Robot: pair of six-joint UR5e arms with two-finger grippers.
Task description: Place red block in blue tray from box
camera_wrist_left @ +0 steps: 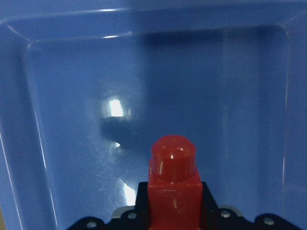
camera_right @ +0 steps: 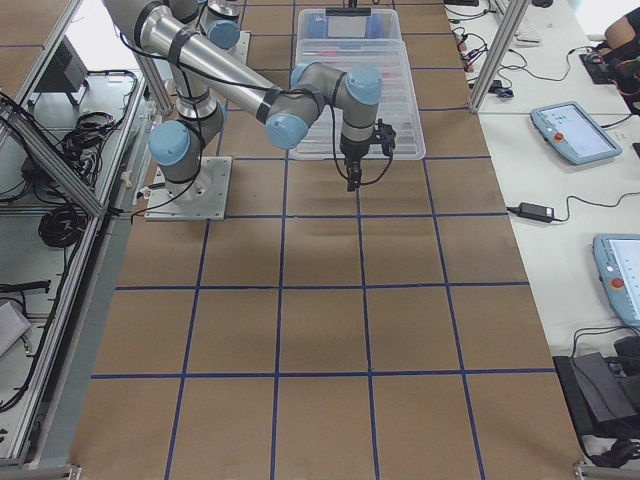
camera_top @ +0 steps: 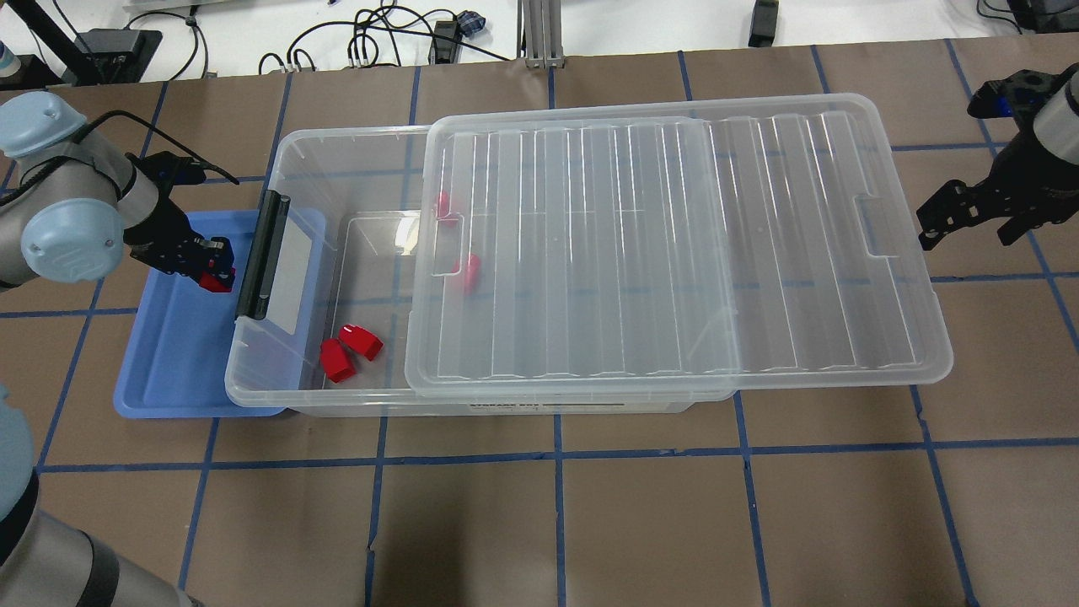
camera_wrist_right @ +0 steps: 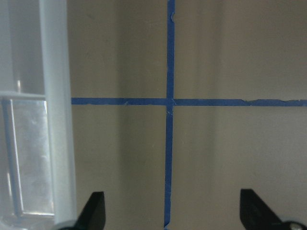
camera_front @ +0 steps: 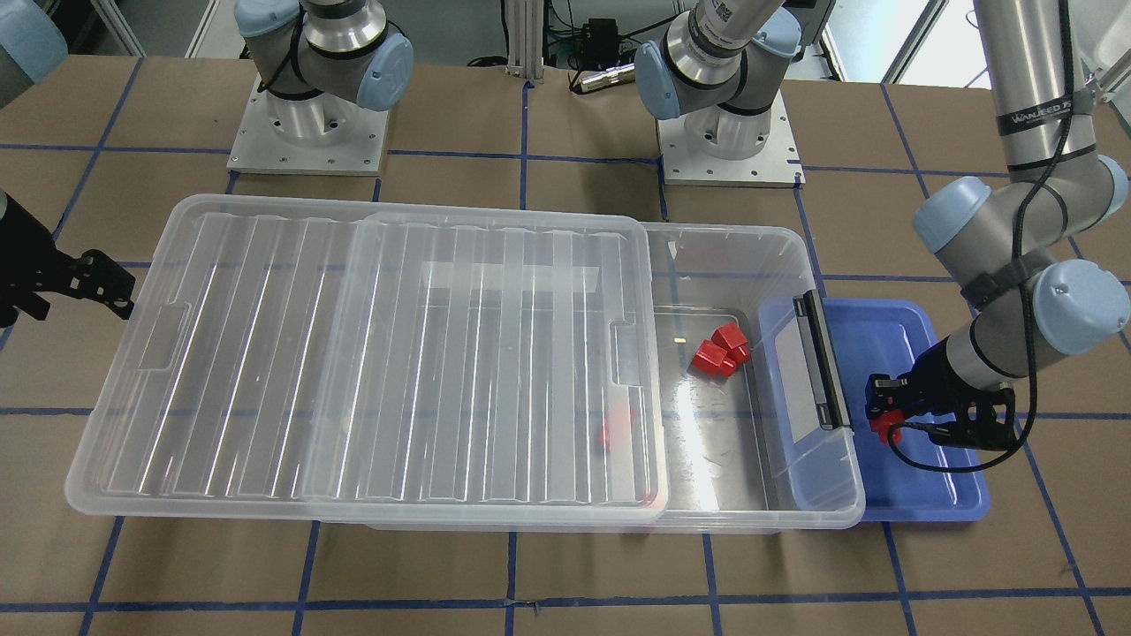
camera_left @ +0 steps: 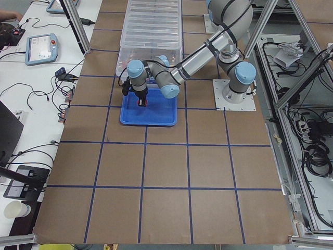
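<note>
My left gripper point(camera_top: 215, 271) is shut on a red block point(camera_wrist_left: 172, 182) and holds it over the blue tray point(camera_top: 177, 371), above the tray's floor; the block also shows in the front view point(camera_front: 884, 430). The clear box point(camera_top: 320, 169) has its ribbed lid point(camera_top: 674, 244) slid aside, so the end by the black latch bar point(camera_top: 263, 255) is open. Two red blocks point(camera_top: 350, 352) lie on the box floor there, and two more point(camera_top: 455, 244) show blurred under the lid. My right gripper point(camera_wrist_right: 170, 211) is open and empty over the bare table beside the lid's far end.
The box end overlaps the blue tray's edge point(camera_front: 884, 318). Brown table with blue tape grid point(camera_top: 556, 506) lies all around. Both arm bases point(camera_front: 309, 132) stand behind the box.
</note>
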